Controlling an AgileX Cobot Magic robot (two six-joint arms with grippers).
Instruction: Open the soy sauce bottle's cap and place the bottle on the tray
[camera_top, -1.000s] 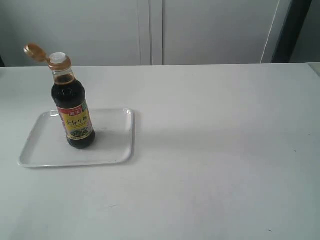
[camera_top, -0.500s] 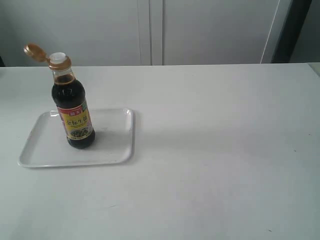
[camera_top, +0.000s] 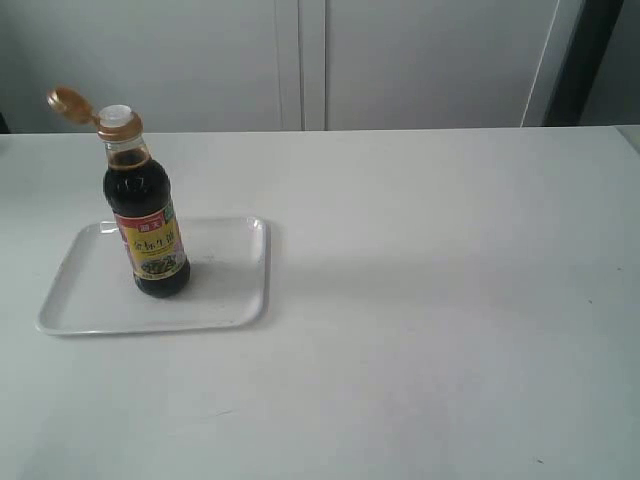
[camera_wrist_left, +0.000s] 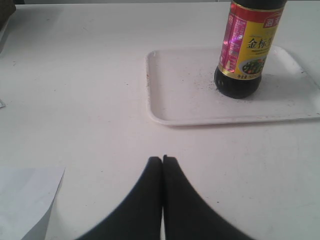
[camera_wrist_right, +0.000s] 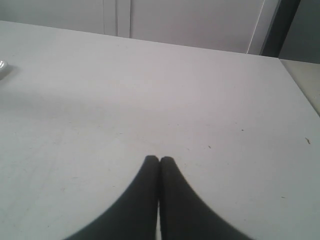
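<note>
The soy sauce bottle (camera_top: 146, 220) stands upright on the white tray (camera_top: 90, 300) at the left of the exterior view. Its orange-brown cap (camera_top: 67, 101) is flipped back on its hinge, and the white spout (camera_top: 115, 114) shows. Neither arm appears in the exterior view. In the left wrist view the bottle (camera_wrist_left: 247, 47) stands on the tray (camera_wrist_left: 170, 95), well clear of my left gripper (camera_wrist_left: 162, 159), which is shut and holds nothing. My right gripper (camera_wrist_right: 159, 159) is shut too, over bare table, with nothing between its fingers.
A white sheet (camera_wrist_left: 25, 200) lies on the table near the left gripper. The table's far edge meets a pale wall with cabinet panels (camera_top: 300, 60). A dark post (camera_top: 590, 60) stands at the back right.
</note>
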